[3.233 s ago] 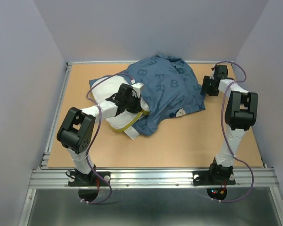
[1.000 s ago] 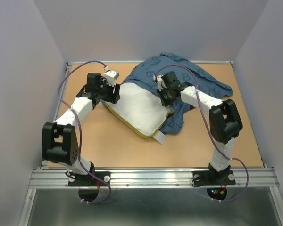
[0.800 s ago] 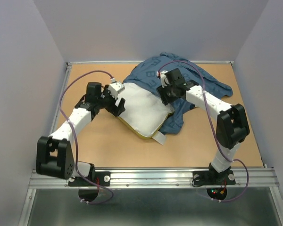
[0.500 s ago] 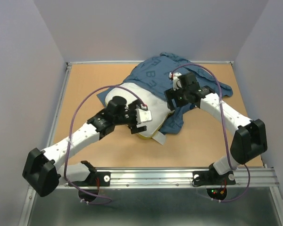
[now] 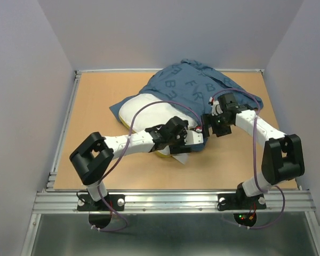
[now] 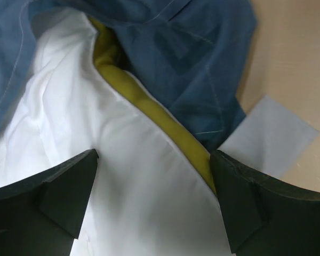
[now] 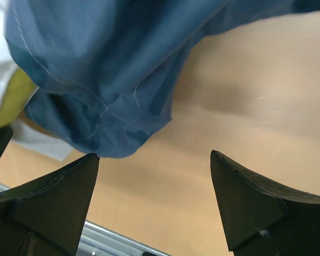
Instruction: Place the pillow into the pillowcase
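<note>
The white pillow (image 5: 144, 110) lies mid-table, its far and right part under the blue lettered pillowcase (image 5: 188, 88). In the left wrist view the pillow (image 6: 122, 176) shows its yellow-green band (image 6: 149, 109) running under the pillowcase hem (image 6: 192, 64). My left gripper (image 5: 196, 137) (image 6: 154, 153) is open over the pillow's near right corner, one finger on each side of the white face. My right gripper (image 5: 209, 126) (image 7: 154, 154) is open just off the pillowcase's near right hem (image 7: 101, 96), over bare table, holding nothing.
A white flap (image 5: 180, 158) (image 6: 269, 138) sticks out from the pillow's near corner onto the wooden table (image 5: 96, 154). A metal rail (image 5: 170, 200) runs along the near edge, and walls close in the other three sides.
My left gripper swept from the pillow's left side across to its near right corner. My right gripper came off the pillowcase top, moved right and nearer, and opened.
</note>
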{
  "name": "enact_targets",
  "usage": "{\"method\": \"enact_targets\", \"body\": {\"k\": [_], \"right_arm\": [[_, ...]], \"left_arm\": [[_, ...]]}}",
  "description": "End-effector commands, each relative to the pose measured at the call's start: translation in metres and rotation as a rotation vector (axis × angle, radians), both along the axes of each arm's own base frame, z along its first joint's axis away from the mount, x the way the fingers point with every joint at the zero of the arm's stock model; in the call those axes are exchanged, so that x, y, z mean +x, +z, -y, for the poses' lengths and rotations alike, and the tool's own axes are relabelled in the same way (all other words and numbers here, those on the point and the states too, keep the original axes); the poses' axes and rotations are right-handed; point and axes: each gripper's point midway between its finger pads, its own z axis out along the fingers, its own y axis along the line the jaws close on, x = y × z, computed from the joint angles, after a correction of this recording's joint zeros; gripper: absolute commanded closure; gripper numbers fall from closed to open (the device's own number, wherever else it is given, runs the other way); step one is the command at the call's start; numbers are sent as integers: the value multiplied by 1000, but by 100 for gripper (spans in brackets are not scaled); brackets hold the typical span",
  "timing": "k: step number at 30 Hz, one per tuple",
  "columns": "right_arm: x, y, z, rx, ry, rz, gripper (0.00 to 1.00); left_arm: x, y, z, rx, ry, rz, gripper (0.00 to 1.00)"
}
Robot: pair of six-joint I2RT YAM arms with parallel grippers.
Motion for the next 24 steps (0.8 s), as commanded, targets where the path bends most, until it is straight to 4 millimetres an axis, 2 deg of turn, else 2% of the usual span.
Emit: {"method": "enact_targets", "body": {"k": [1,2,4,5,7,8,9,10,12,14,16,17,18,19,20,21,22,24], "right_arm": [[-19,-12,-19,143,3,-77,9],[-27,-21,-21,159,7,-99,7],[-26,-33,-23,166,-8,-116,6],[-20,-37,-25,174,-13,-99,5],[-17,-47,-25,179,-43,-107,5],[-12,-54,-28,189,-47,-101,5],[-10,-56,-30,200,-53,-104,6],[-9,-57,-34,226,-55,-112,7],[4,-54,-41,264,-78,-77,13],[25,-39,-48,311,-89,25,19],[40,-14,-57,379,-93,100,38],[54,4,-63,415,-71,161,49],[58,18,-68,445,-47,191,75],[57,33,-78,504,-6,191,89],[63,57,-85,550,26,227,100],[60,73,-92,594,63,235,99],[44,100,-107,684,163,238,100],[24,129,-122,756,282,253,99]], "left_arm": [[34,4,-7,-11,236,69,1],[36,-3,-8,-4,263,56,6],[40,-6,-5,1,288,37,20],[43,-13,-3,0,295,16,38],[45,-11,-1,-35,338,-66,59],[48,-12,0,-70,336,-135,85],[50,-6,2,-114,345,-190,97],[54,4,5,-177,379,-252,100],[66,35,6,-343,390,-372,100],[74,58,4,-445,396,-426,100],[82,92,-5,-577,375,-473,100],[80,118,-2,-679,343,-505,100],[88,131,-8,-745,363,-526,100],[93,153,-6,-811,341,-509,100],[92,167,-3,-859,340,-541,100],[94,180,-2,-893,331,-545,100],[99,203,1,-949,305,-518,100],[105,219,7,-1013,321,-554,100]]}}
